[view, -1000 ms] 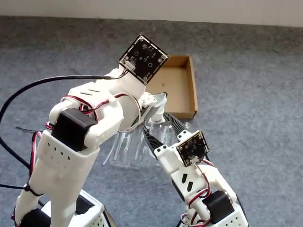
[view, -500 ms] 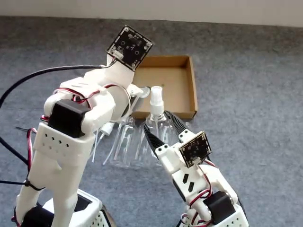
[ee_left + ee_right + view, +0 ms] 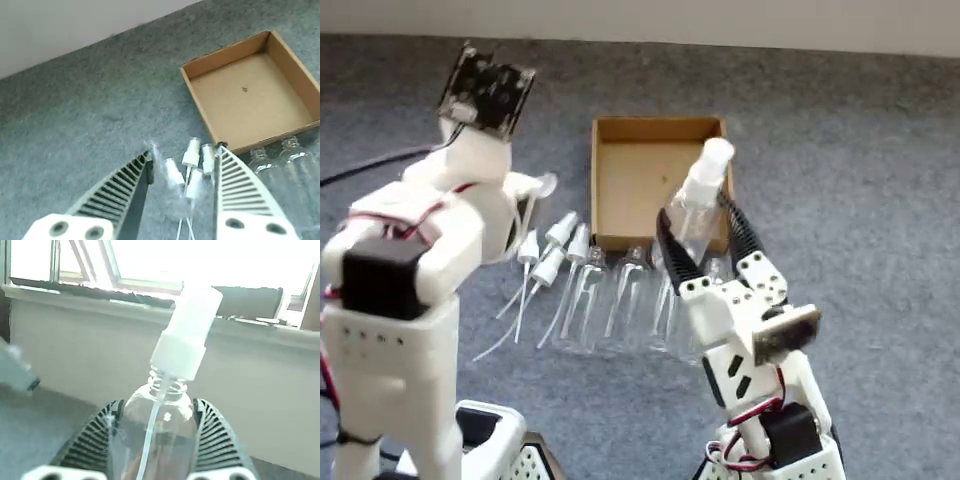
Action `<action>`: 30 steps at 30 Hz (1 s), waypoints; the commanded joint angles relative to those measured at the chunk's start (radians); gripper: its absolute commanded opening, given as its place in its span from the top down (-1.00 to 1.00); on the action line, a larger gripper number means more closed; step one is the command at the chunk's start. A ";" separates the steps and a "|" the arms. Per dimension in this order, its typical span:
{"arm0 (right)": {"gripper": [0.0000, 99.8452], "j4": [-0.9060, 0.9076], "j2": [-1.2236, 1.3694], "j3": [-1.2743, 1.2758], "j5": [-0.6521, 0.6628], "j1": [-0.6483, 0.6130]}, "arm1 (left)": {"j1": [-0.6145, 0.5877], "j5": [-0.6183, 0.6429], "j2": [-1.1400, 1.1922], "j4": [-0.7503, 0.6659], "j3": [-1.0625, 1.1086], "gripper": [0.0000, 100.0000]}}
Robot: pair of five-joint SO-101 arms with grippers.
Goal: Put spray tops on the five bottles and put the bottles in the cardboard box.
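My right gripper (image 3: 700,232) is shut on a clear bottle (image 3: 690,205) with a white spray top (image 3: 717,152), held tilted above the near wall of the cardboard box (image 3: 660,128). In the right wrist view the bottle (image 3: 159,425) sits between the ribbed fingers (image 3: 212,440), its spray top (image 3: 187,340) above them. Several clear bottles without tops (image 3: 620,295) lie in a row in front of the box. Loose spray tops (image 3: 550,250) with long tubes lie to their left. My left gripper (image 3: 184,156) hangs open over these spray tops (image 3: 191,159), with nothing in it.
The box (image 3: 250,95) is empty inside. Grey carpet (image 3: 850,200) covers the table, with free room right of the box and at the far left. The left arm's big white body (image 3: 410,260) stands tall beside the spray tops.
My left arm has swung left, away from the bottle, and now hangs over the loose spray tops. My right gripper has lifted the topped bottle out of the row and tilted it toward the box.
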 commanded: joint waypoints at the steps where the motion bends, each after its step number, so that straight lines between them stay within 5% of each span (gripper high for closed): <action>1: 0.99 -0.160 0.160 -0.012 -0.008 0.016 | -0.070 -0.006 -0.242 -0.160 0.392 0.63; 8: 0.99 -0.598 0.803 -0.189 -0.003 0.015 | -0.231 0.002 -0.458 -0.548 0.946 0.63; 17: 0.99 -0.909 1.633 -0.684 -0.008 0.013 | -0.306 0.055 -0.458 -0.821 1.222 0.63; 30: 0.99 -1.121 2.310 -1.135 -0.009 0.016 | -0.306 0.054 -0.458 -0.861 1.259 0.64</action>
